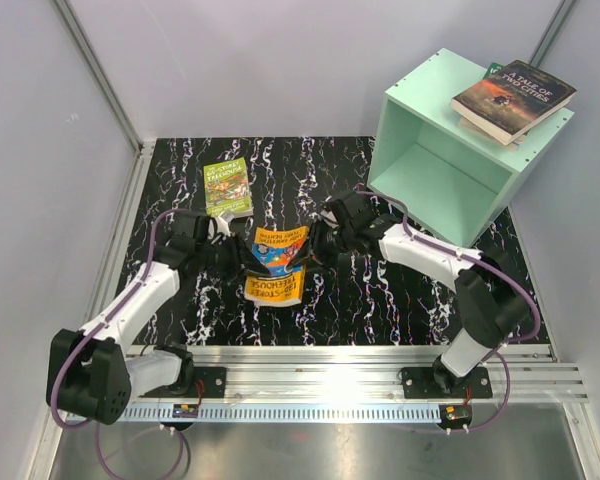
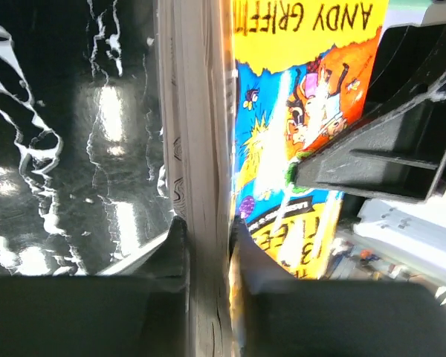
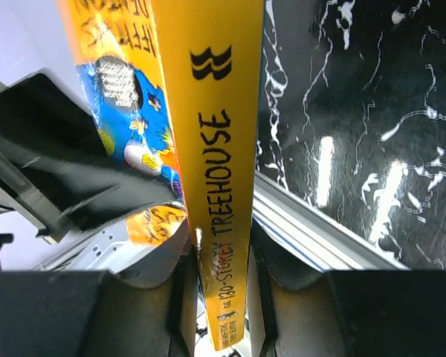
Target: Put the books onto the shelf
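Top external, working outward from the near edge: crossing a silver ribbed metal rail (image 1: 360,362) carrying both arm bases, then moving onto a black tabletop veined with white marbling (image 1: 410,295).

Mid-table, finding an orange-and-blue Treehouse paperback with a yellow spine (image 1: 277,262), being held up off the surface and tilted, cover facing the camera. Reaching it from one side with the left gripper (image 1: 238,255) and from the other with the right gripper (image 1: 315,240), the two claws facing each other across the book.

Left wrist: clenching on the pale page edge of that paperback, one finger (image 2: 167,256) pressing on each face of the page block.

Right wrist: grasping the same book by its yellow spine, a finger (image 3: 271,260) lying against each side.

Farther back, lying flat on the marbling just beyond the left claw and apart from it: a lime-green paperback (image 1: 227,186).

At the far right corner, standing on the table: a mint-green wooden cube shelf (image 1: 430,100), open face turning toward the arms. Resting flat on its top: a dark "A Tale of Two Cities" paperback (image 1: 515,95), lying over at least one more book, only edges showing.
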You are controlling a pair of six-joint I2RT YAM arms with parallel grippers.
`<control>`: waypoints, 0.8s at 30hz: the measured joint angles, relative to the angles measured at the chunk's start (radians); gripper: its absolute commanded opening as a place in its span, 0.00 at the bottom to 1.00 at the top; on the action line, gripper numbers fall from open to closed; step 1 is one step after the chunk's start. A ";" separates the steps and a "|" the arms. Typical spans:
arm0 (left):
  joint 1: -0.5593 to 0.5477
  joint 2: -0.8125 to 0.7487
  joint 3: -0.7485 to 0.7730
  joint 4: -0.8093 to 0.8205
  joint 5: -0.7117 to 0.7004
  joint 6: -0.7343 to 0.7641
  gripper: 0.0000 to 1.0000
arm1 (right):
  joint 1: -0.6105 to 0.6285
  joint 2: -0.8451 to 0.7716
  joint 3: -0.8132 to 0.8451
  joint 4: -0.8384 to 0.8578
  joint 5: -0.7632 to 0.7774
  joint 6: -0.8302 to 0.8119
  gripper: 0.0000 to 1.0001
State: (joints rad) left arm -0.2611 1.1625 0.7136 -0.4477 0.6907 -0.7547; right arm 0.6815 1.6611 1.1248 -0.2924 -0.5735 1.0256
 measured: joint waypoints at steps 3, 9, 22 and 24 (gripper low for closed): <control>-0.002 -0.014 0.042 -0.089 -0.058 0.065 0.80 | 0.002 -0.030 0.012 -0.030 0.019 0.010 0.00; -0.016 -0.020 0.291 -0.356 -0.308 0.168 0.95 | 0.004 -0.084 0.078 -0.204 0.124 -0.022 0.00; -0.460 -0.010 0.655 -0.531 -0.713 0.200 0.92 | 0.005 -0.043 0.263 -0.585 0.277 -0.055 0.00; -0.543 0.021 0.655 -0.539 -0.763 0.196 0.93 | 0.005 -0.015 0.312 -0.624 0.275 -0.053 0.00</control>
State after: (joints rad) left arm -0.8040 1.1839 1.3689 -0.9867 -0.0727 -0.5583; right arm 0.6865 1.6463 1.4372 -0.9161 -0.2989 0.9722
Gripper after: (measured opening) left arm 0.926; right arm 0.317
